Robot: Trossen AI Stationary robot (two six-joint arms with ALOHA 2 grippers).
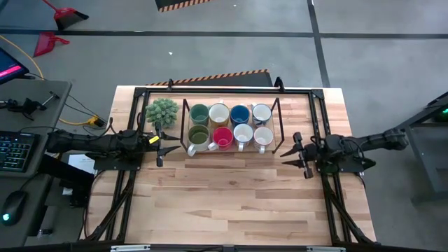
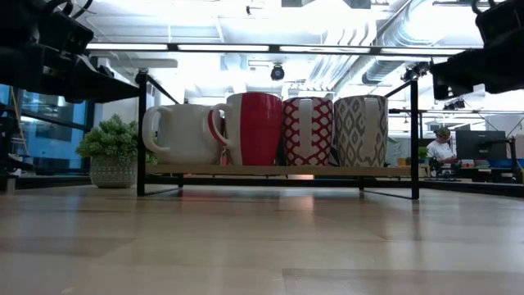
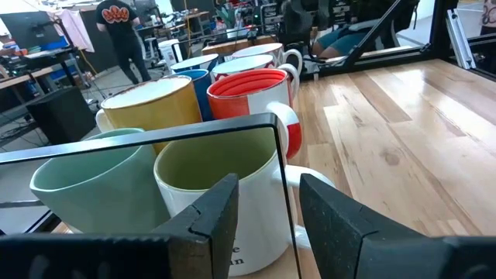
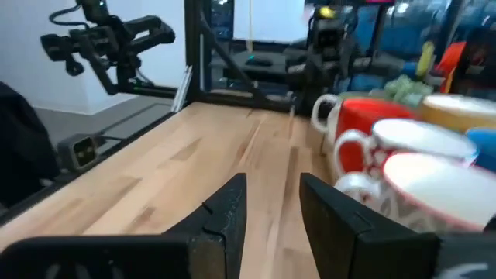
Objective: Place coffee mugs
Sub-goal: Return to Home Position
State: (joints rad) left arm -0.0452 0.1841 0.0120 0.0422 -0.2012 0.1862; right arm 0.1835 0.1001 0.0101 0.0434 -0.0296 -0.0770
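Note:
Eight mugs stand in two rows on a black wire rack (image 1: 231, 100) at the table's far middle. The far row is teal (image 1: 199, 113), cream-yellow (image 1: 219, 113), blue (image 1: 240, 113) and white (image 1: 262, 112). The near row is olive-lined (image 1: 199, 135), red (image 1: 222, 136) and two white (image 1: 243, 133) (image 1: 263, 135). My left gripper (image 1: 162, 145) is open, just left of the rack, facing the olive-lined mug (image 3: 225, 178). My right gripper (image 1: 290, 152) is open, just right of the rack and holding nothing; the red mug (image 4: 372, 124) and the white mugs (image 4: 434, 163) show beside it.
A spiky green potted plant (image 1: 162, 110) stands at the rack's left far corner, close to my left arm. A black metal frame (image 1: 318, 119) borders the table top. The near half of the wooden table (image 1: 231, 203) is bare. A person (image 3: 116, 31) stands in the room beyond.

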